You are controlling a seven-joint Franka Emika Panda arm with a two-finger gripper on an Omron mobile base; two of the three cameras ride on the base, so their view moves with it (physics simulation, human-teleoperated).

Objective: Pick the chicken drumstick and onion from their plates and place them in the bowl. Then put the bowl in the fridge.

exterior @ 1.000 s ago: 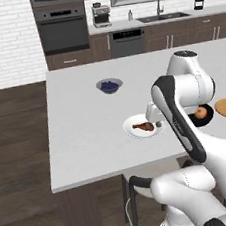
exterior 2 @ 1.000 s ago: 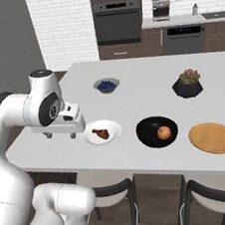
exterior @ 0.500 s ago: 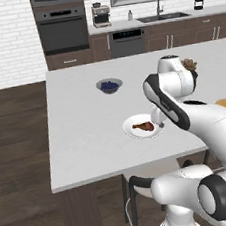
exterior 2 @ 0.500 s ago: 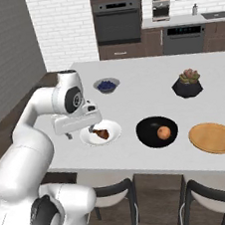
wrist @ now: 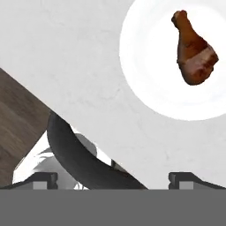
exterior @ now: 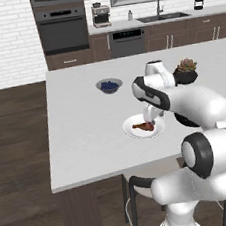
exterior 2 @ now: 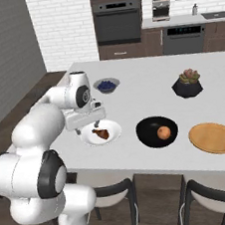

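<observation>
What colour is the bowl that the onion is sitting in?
Glossy black; the bowl, holding the orange-tan onion, shows best in the right base view.

This is a home kitchen, rendered rather than real. A large white-topped island [exterior 2: 146, 87] fills the middle of the room, with dark-framed chairs [exterior 2: 108, 198] tucked under its near edge. Behind it a built-in wall oven [exterior: 64, 31] sits in dark wood cabinetry [exterior: 190, 31] against a white brick wall [exterior: 5, 43]. Along the back counter stand a coffee machine [exterior: 100, 14], a sink with a tall faucet [exterior: 160, 5] and a dishwasher [exterior: 127, 41] below. The floor is dark wood planking [exterior: 16, 148]. On the island lie tableware and food: a white plate [exterior 2: 101, 134] bearing a chicken drumstick [exterior 2: 101, 133], a black bowl [exterior 2: 156, 131], a wooden plate [exterior 2: 213, 138], a small bowl of blueberries [exterior 2: 106, 85] and a potted succulent [exterior 2: 187, 82].
</observation>
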